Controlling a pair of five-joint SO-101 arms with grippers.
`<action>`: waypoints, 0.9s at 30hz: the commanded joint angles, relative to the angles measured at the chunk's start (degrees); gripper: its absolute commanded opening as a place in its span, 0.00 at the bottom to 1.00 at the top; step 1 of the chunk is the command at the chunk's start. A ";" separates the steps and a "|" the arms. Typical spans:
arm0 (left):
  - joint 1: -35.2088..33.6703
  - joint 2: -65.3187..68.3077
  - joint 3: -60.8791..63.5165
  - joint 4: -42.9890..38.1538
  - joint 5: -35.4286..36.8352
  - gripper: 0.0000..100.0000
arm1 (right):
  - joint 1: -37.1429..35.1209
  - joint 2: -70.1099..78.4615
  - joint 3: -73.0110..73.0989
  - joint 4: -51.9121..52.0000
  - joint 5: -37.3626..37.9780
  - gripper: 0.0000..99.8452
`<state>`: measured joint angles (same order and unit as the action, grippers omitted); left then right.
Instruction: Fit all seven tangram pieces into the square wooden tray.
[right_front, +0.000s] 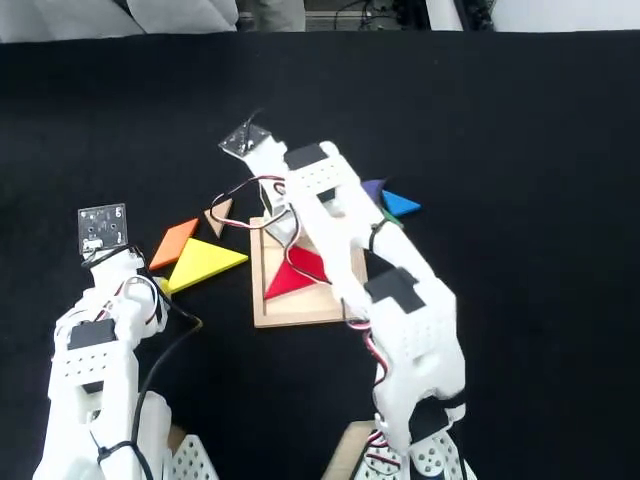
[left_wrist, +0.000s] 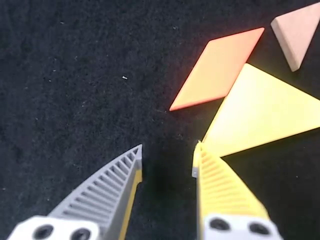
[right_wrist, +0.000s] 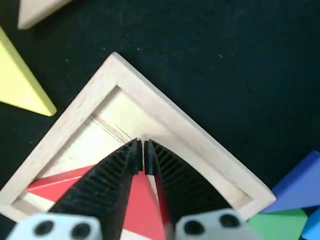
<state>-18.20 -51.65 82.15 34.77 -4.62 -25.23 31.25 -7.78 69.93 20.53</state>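
The square wooden tray (right_front: 300, 317) (right_wrist: 165, 105) lies mid-table with a red triangle (right_front: 295, 272) (right_wrist: 55, 182) flat inside it. My right gripper (right_front: 285, 232) (right_wrist: 141, 147) hangs shut over the tray's far corner, above the red triangle, with nothing between its fingers. To the tray's left lie a yellow triangle (right_front: 205, 262) (left_wrist: 265, 115), an orange parallelogram (right_front: 173, 243) (left_wrist: 217, 67) and a small pale wooden triangle (right_front: 218, 214) (left_wrist: 297, 32). My left gripper (right_front: 165, 287) (left_wrist: 167, 157) is open just off the yellow triangle's near corner, one fingertip (left_wrist: 197, 152) beside it.
Blue (right_front: 400, 204) (right_wrist: 300, 180), purple (right_front: 373, 187) and green (right_wrist: 280, 225) pieces cluster right of the tray, partly hidden by the right arm. Black cloth covers the table, with bare room on the far and right sides. Loose cables trail from both arms.
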 joint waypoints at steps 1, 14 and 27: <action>0.75 -0.88 -0.48 -1.23 0.53 0.17 | -0.88 0.31 -4.79 3.43 -0.53 0.01; 0.75 -0.88 -0.48 -1.23 0.53 0.17 | -0.79 0.31 -4.53 12.57 -0.44 0.01; 0.75 -0.88 -0.48 -1.23 0.53 0.17 | -1.23 -6.20 -1.98 15.03 -0.53 0.01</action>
<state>-18.20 -51.65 82.15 34.77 -4.62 -25.93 32.13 -9.45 84.35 20.44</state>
